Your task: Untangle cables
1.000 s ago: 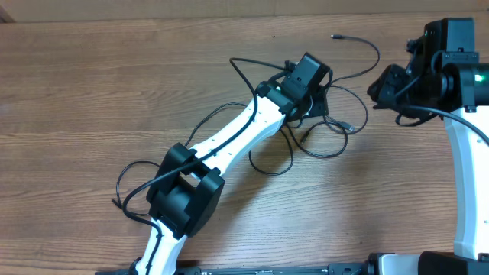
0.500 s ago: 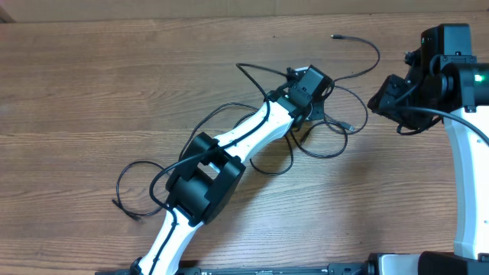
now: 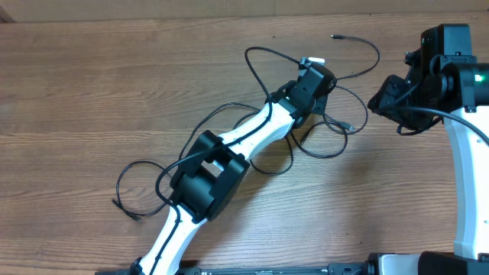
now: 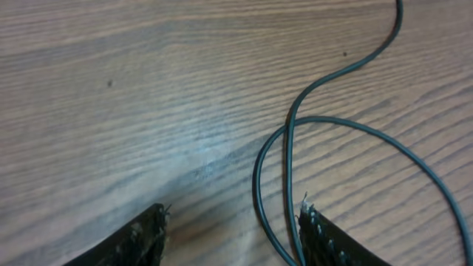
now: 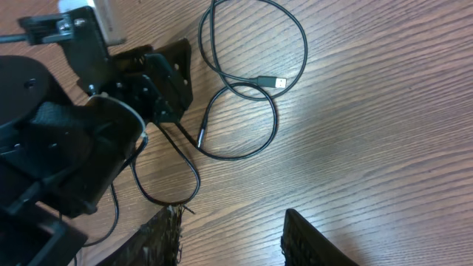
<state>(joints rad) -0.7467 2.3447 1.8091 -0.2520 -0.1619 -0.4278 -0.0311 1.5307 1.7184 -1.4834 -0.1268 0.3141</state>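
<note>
Overhead, cables [image 3: 378, 53] run lower-left to upper-right, silver plug [image 3: 350, 124] seemingly pointing right.

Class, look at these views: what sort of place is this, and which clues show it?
Probably a robotics lab bench: two robot arms stand at a wood-grain table, with thin black cables tangled on it.

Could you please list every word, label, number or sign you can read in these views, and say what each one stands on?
No text can be read in any view.
White tab at the tip of the left arm: no print legible, too small to tell.
Green light on the right arm: a lamp, no sign.
Cables and table: no markings visible.
</note>
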